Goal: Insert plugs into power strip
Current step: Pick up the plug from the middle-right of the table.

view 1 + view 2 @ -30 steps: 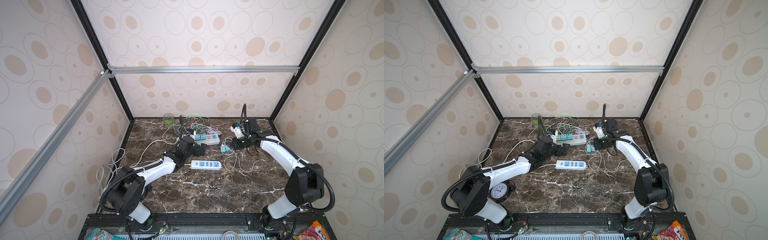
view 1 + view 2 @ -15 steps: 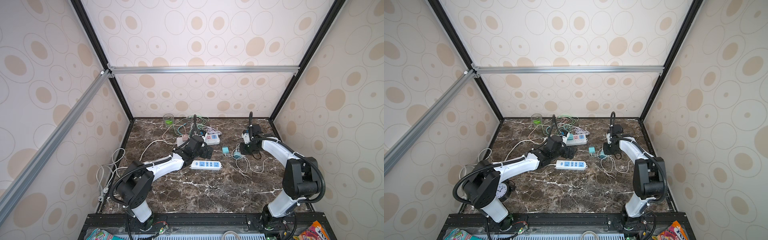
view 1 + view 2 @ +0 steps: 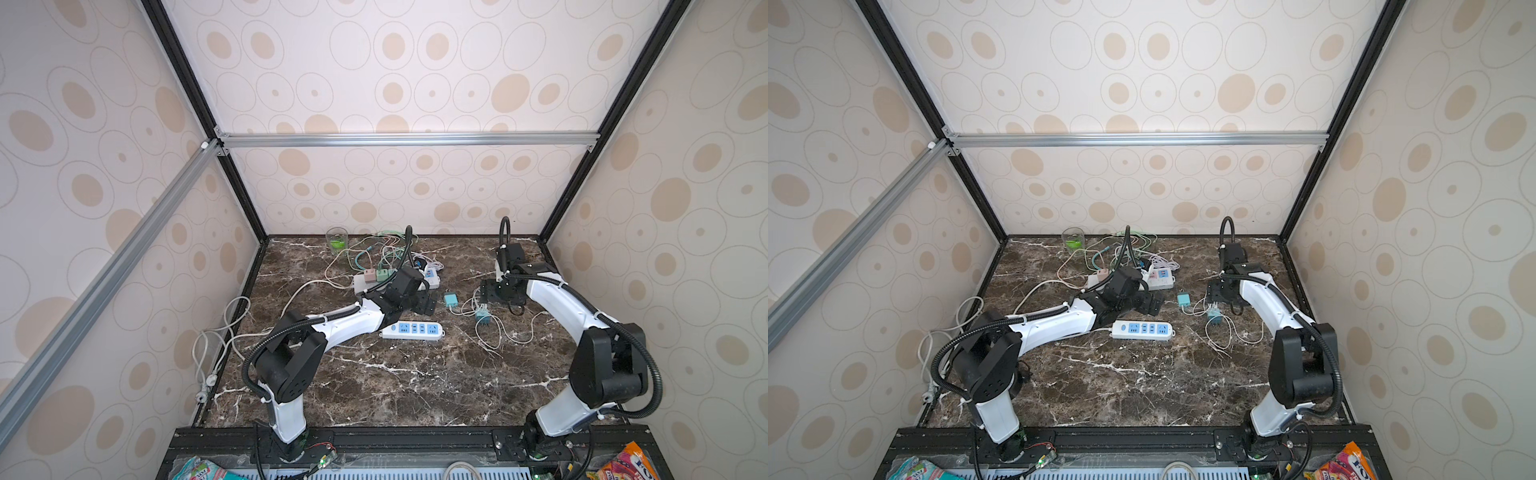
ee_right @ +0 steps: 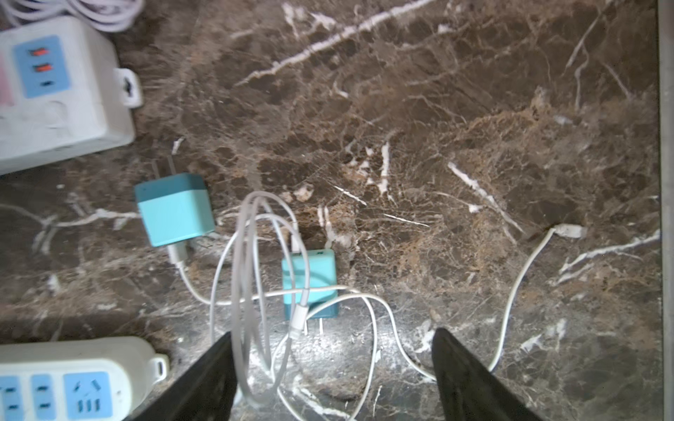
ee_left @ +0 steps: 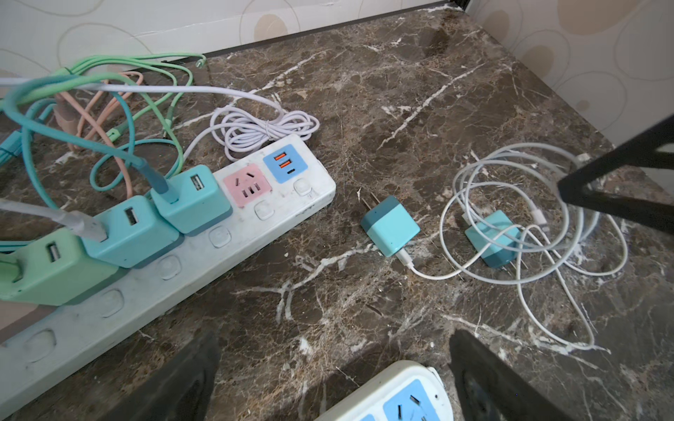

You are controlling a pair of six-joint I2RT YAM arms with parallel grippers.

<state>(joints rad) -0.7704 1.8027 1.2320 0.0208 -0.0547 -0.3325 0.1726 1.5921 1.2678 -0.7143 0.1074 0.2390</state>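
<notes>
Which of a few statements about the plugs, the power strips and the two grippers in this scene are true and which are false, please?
1. Two teal cube plugs lie loose on the brown marble tabletop. True.
2. The right gripper is clamped on a teal plug. False: its jaws stand apart and hold nothing.
3. The short white power strip with blue sockets has a plug in it. False: every socket on it is free.
4. The pink socket on the long white power strip is free. True.
5. The left gripper is open and empty. True.
</notes>
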